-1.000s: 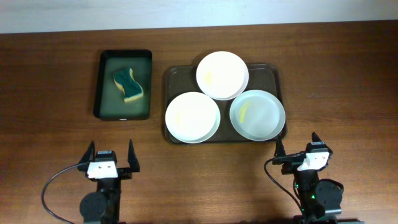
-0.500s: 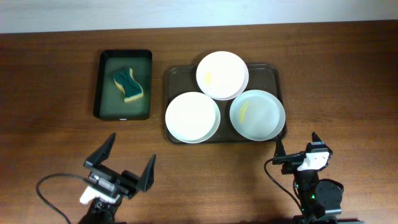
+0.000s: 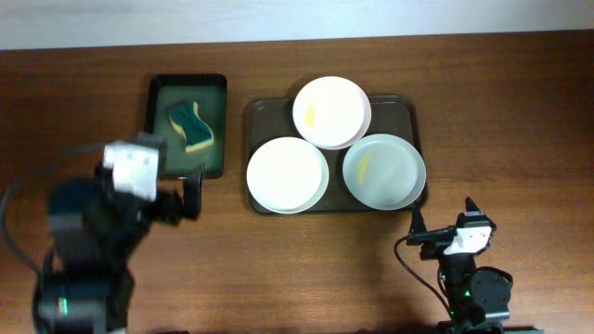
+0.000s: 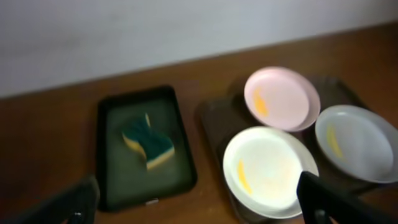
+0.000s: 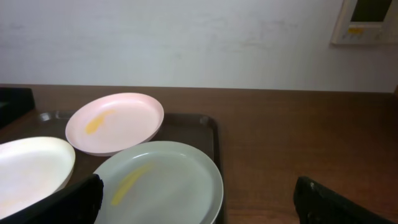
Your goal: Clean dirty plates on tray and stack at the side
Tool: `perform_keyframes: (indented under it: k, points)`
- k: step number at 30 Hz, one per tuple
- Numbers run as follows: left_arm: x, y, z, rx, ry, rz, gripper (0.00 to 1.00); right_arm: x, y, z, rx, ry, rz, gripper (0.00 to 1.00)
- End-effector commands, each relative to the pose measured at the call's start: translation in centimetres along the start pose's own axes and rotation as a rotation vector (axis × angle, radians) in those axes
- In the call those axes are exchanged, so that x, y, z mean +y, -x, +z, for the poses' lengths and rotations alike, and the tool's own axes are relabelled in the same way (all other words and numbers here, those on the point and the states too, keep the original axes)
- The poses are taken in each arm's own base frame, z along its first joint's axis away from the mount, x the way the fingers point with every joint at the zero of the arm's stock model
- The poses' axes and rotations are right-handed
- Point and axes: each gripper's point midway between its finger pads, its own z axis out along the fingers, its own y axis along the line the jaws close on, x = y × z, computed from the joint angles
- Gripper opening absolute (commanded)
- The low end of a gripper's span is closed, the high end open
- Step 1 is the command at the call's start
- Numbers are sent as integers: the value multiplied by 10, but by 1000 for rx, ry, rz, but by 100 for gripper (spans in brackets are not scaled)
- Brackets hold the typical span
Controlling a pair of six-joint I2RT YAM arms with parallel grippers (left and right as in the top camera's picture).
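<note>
Three plates lie on the dark tray (image 3: 401, 109): a far plate (image 3: 329, 111) with a yellow smear, a front left plate (image 3: 287, 174) and a front right plate (image 3: 383, 171) with a yellow streak. My left gripper (image 3: 183, 197) is open and empty, raised above the table beside the tray's left end. In the left wrist view the plates are ahead: the far one (image 4: 281, 98), the near one (image 4: 268, 169) and the right one (image 4: 360, 142). My right gripper (image 3: 442, 215) is open and empty, low near the front edge. The streaked plate (image 5: 158, 183) lies just ahead of it.
A smaller black tray (image 3: 153, 121) left of the plates holds a green and yellow sponge (image 3: 190, 126), also seen in the left wrist view (image 4: 148, 142). Bare brown table lies right of the dark tray (image 5: 205, 124) and along the front.
My left arm has lifted from the front edge and moved forward, up toward the black tray. The right arm and the plates have not moved.
</note>
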Motion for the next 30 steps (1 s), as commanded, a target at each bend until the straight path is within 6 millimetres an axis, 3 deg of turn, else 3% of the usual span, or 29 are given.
perform_keyframes:
  k: [1,3,6,13,17,22,30]
  points:
    - [10,7,31,81,-5,-54,99,-4,-2,0,2,-21,1,98]
    - [21,5,52,159,16,-149,99,-4,-3,0,2,-21,1,98]
    - [42,-13,83,382,94,-247,99,-4,-2,0,2,-21,1,98]
    - [51,-38,160,524,47,-338,99,-4,-2,0,2,-21,1,98]
    - [77,-39,169,510,229,-494,99,-4,-2,0,2,-21,1,98]
    - [100,-29,177,522,339,-475,99,-4,-2,0,2,-21,1,98]
    - [115,-60,242,536,346,-474,99,-4,-2,0,2,-21,1,98]
